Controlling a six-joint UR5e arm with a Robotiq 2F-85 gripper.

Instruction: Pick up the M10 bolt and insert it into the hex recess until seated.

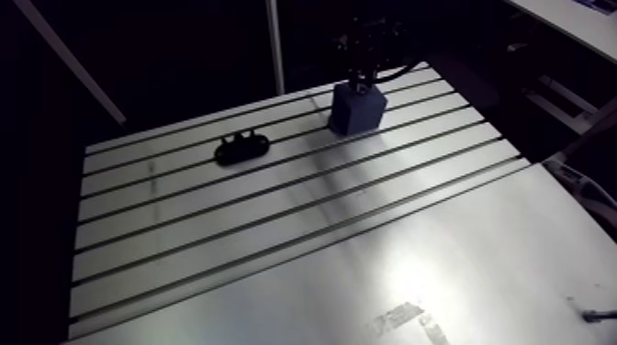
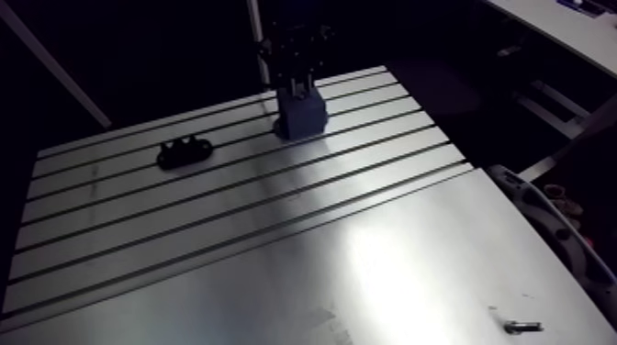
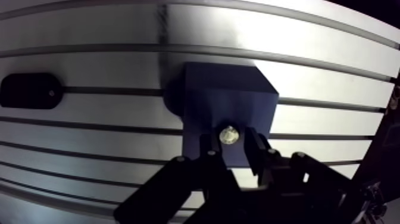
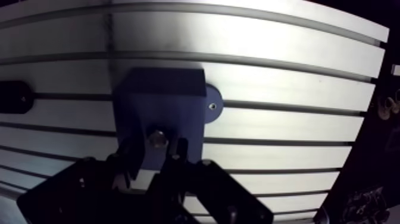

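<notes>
Gripper (image 3: 231, 143) stood directly over the dark blue block (image 3: 229, 107), its two fingers (image 3: 257, 148) open on either side of the M10 bolt (image 3: 230, 134). I saw only the bolt's bright round end, just above the block's top face. I could not tell from the wrist view whether it had entered the hex recess, which was hidden beneath it.

I judged the bolt a stiff, dense little steel part, smooth enough to slip or tip if held loosely. It would stand a firm squeeze, best taken across the shank with its axis kept upright. The block rested on the slotted table (image 1: 275, 239). A black bracket (image 1: 242, 147) lay well off to one side of the gripper, and a small loose fastener (image 2: 523, 326) lay far from it.
</notes>
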